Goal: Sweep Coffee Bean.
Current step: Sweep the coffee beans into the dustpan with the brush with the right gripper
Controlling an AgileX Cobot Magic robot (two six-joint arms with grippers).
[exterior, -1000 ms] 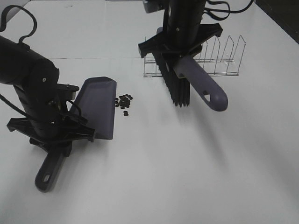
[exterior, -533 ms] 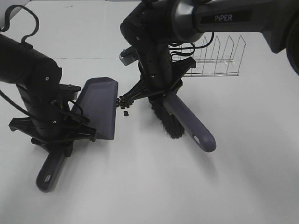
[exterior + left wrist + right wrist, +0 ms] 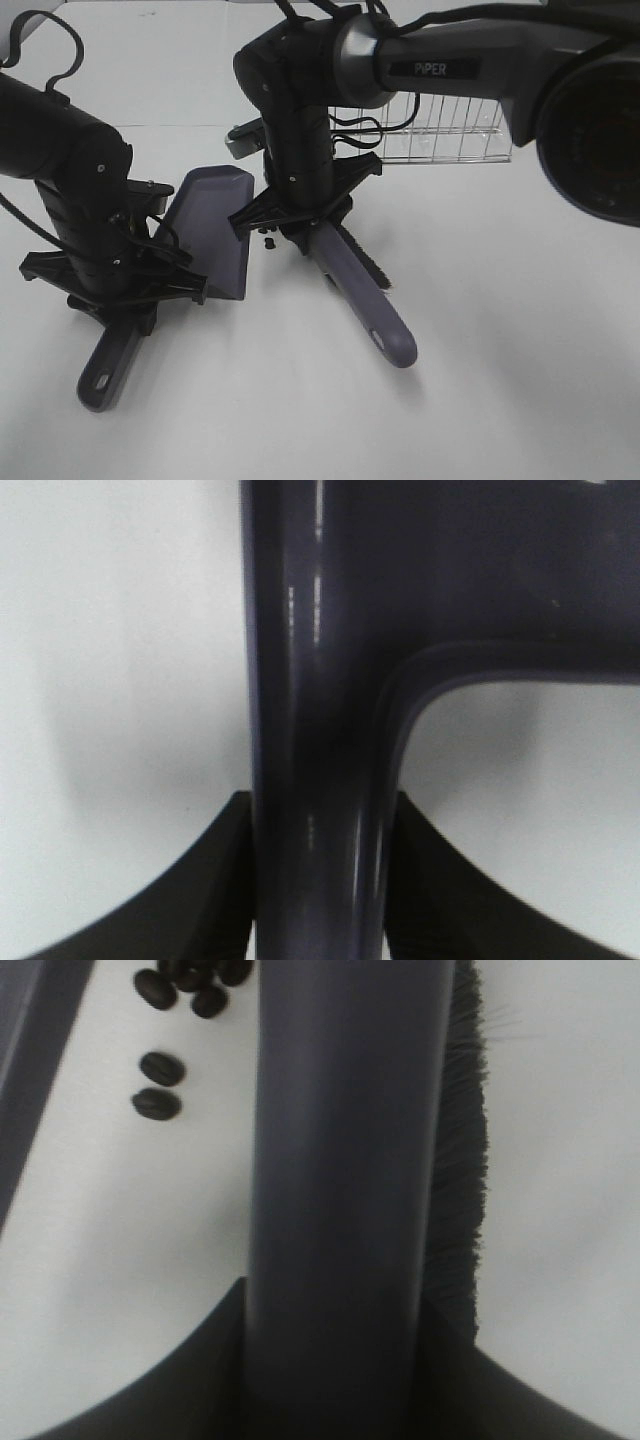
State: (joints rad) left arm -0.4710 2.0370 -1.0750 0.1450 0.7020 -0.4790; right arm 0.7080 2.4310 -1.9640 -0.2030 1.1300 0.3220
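Observation:
The purple dustpan (image 3: 212,228) lies flat on the white table, its handle (image 3: 315,730) clamped in my left gripper (image 3: 118,292), which is shut on it. A purple brush (image 3: 362,300) with black bristles (image 3: 460,1180) is held by my right gripper (image 3: 298,214), shut on its handle (image 3: 340,1160). The brush head sits low on the table, right beside the dustpan's long edge. A few of the coffee bean cluster (image 3: 268,240) show between brush and pan; the right wrist view shows several beans (image 3: 160,1085) next to the pan edge (image 3: 25,1030). The arm hides the rest.
A wire rack (image 3: 455,130) stands behind the right arm at the back of the table. The brush's handle end (image 3: 398,348) points toward the table's front right. The left arm's black body (image 3: 70,170) stands to the left of the pan.
The right arm has swung the brush left and down from near the rack to the beans beside the dustpan. Most beans are now covered by it. The left arm and dustpan stayed still.

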